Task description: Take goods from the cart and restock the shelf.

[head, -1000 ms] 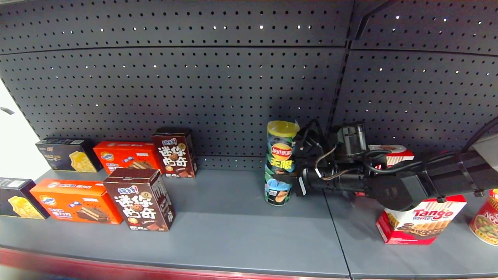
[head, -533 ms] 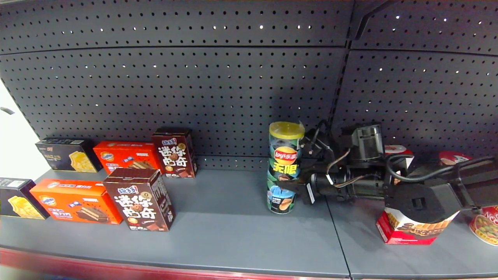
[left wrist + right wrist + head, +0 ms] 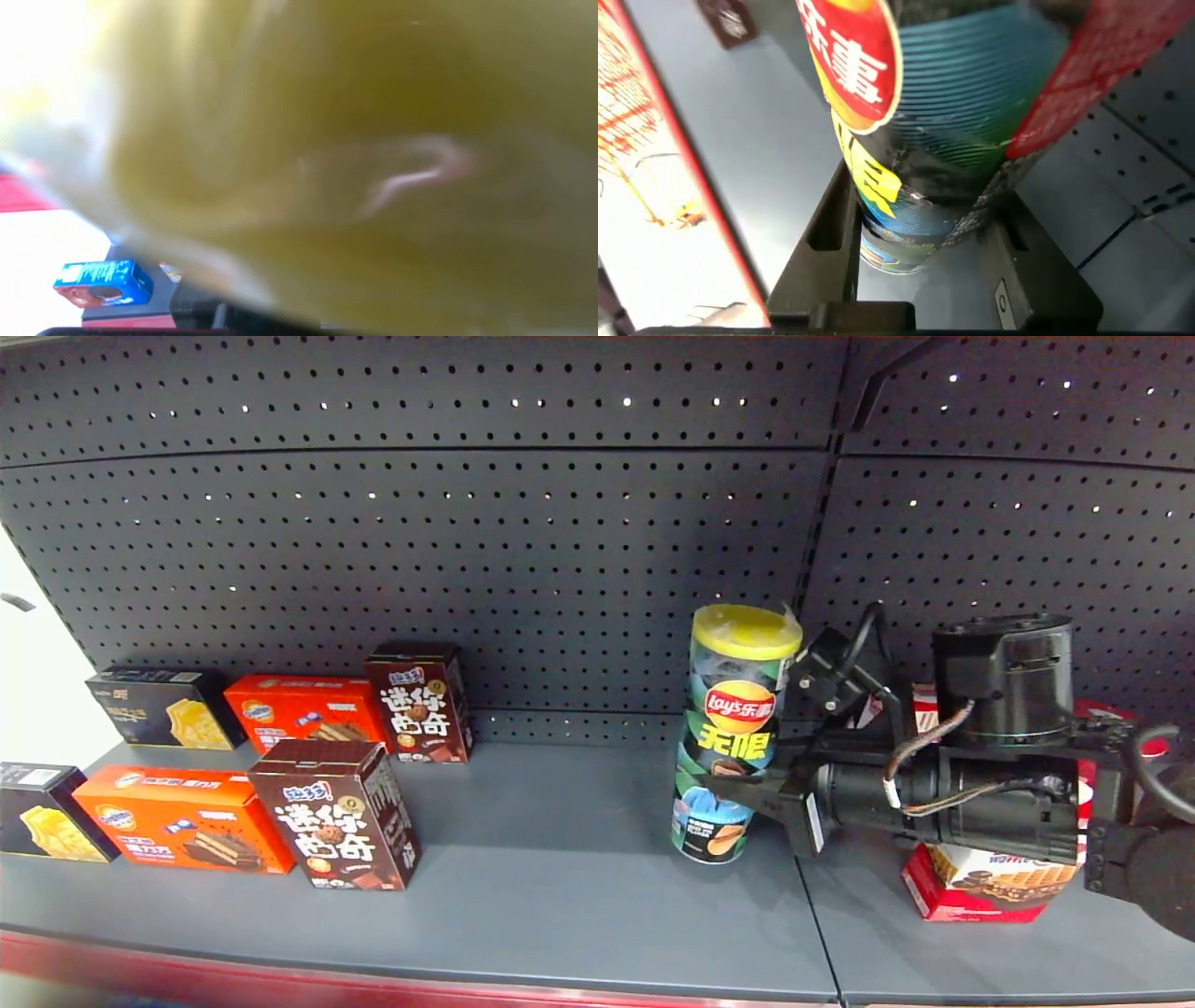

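While right end effector [image 3: 721, 782] clamps it, glossy cylindrical can [image 3: 740, 709]

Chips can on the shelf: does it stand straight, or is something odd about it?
The chips can tilts, its top leaning rightward, with the right pincer clamped around its lower half. No dent or spill shows.

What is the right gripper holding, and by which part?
The chips can, tilted, clamped by the right gripper around the lower part of its body, above the base.
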